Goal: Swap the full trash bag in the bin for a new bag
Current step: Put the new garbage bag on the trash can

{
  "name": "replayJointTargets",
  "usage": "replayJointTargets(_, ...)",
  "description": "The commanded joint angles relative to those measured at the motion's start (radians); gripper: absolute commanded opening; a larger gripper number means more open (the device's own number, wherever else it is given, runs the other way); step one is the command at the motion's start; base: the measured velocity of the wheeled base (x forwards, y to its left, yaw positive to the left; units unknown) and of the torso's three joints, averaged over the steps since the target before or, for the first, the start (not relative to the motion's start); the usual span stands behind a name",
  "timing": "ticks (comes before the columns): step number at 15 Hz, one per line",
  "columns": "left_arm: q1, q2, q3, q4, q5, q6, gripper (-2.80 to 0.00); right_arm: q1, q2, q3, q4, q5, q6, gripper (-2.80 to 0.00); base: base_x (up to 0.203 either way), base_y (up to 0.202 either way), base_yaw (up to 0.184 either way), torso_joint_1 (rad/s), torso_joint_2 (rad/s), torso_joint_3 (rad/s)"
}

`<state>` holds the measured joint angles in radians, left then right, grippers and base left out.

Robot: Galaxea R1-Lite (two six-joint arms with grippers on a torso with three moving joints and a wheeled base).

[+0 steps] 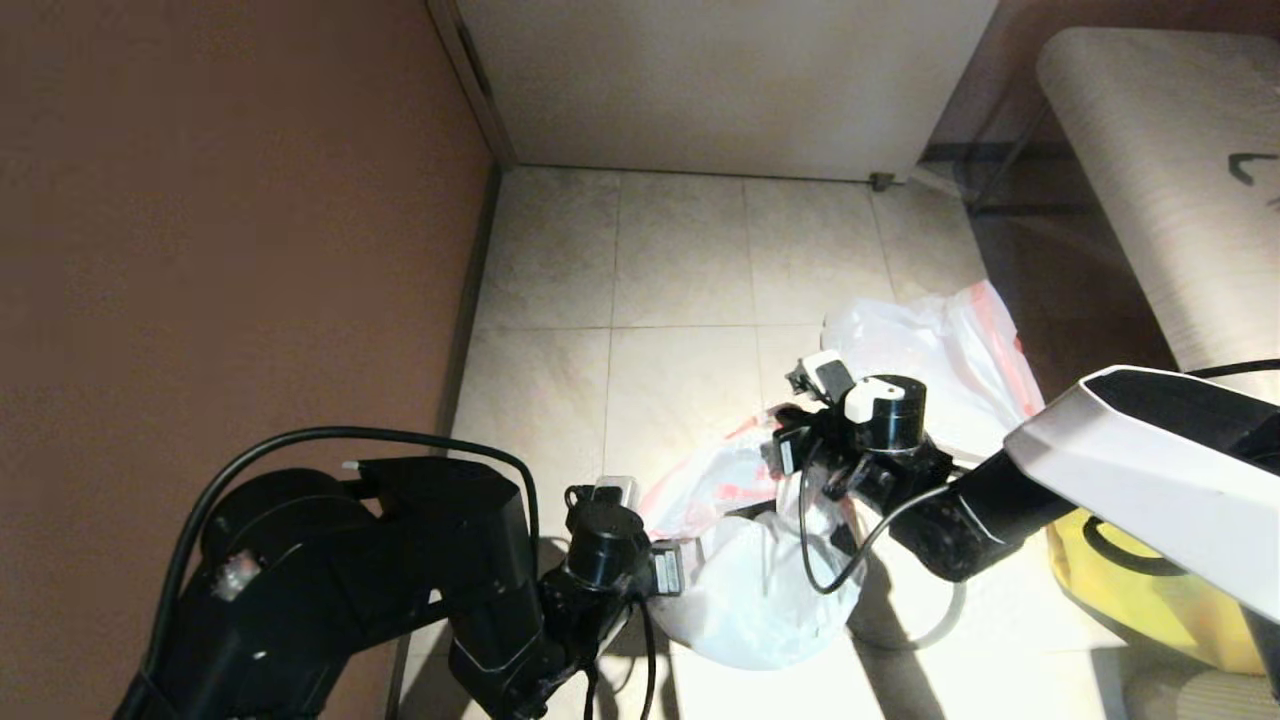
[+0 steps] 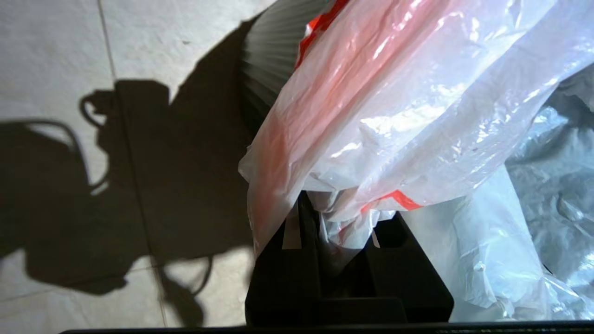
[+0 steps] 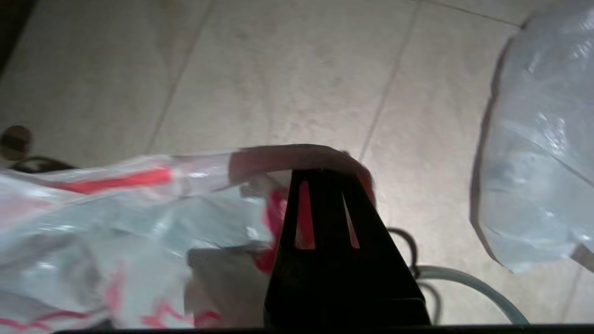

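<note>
- We look down on a floor (image 1: 680, 260) of pale beige square tiles with thin grout lines, brightly lit in a patch around the bin and dimmer farther off.
- A reddish-brown wall (image 1: 230, 220) stands left of the bin, meeting a pale door or panel (image 1: 720, 80) at the far edge of the tiles beyond the bin.
- To the right of the bin, a light wood-grain tabletop (image 1: 1150, 170) juts in above a darker strip of floor.
- The bin (image 2: 271, 60) is mostly hidden under plastic; in the left wrist view we see a ribbed dark side of it beside the draped film.
- The new bag (image 1: 745, 580), thin white film with a red-pink band, is spread over the bin between the two arms.
- The left gripper (image 2: 336, 232) is at the near-left side of the bin, its jaws nearly closed and pinching a gathered fold of the new bag's banded edge.
- The right gripper (image 3: 325, 185) is at the far-right side of the bin, jaws fully closed on the bag's red-pink band, which arches over the fingertips.
- The full trash bag (image 1: 930, 350) lies on the tiles just beyond and right of the bin, a lumpy white heap with a red-pink edge.
- A big yellow bag (image 1: 1160, 590) sits on the floor right of the bin, partly under the right arm.
- Hard shadows of the arms and cables fall on the tiles near the bin.
</note>
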<state>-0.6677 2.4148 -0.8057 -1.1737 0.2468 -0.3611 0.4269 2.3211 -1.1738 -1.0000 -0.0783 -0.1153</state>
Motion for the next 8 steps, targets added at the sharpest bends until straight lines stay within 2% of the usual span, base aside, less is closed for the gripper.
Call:
replayJointTargets(1,0.005,0.017,-0.001,-0.018,0.006,-0.002,-2.80,-0.046,0.039,-0.006,-0.005,0.001,-0.002,-2.80,0.000,0.000,0.000,0.000,0.00,0.000)
replayJointTargets(8,0.039,0.041,-0.055,-0.011,0.038,-0.001,-2.80,-0.109,0.102,-0.003,-0.010,0.003,-0.008,-2.80,0.000,0.000,0.000,0.000,0.00,0.000)
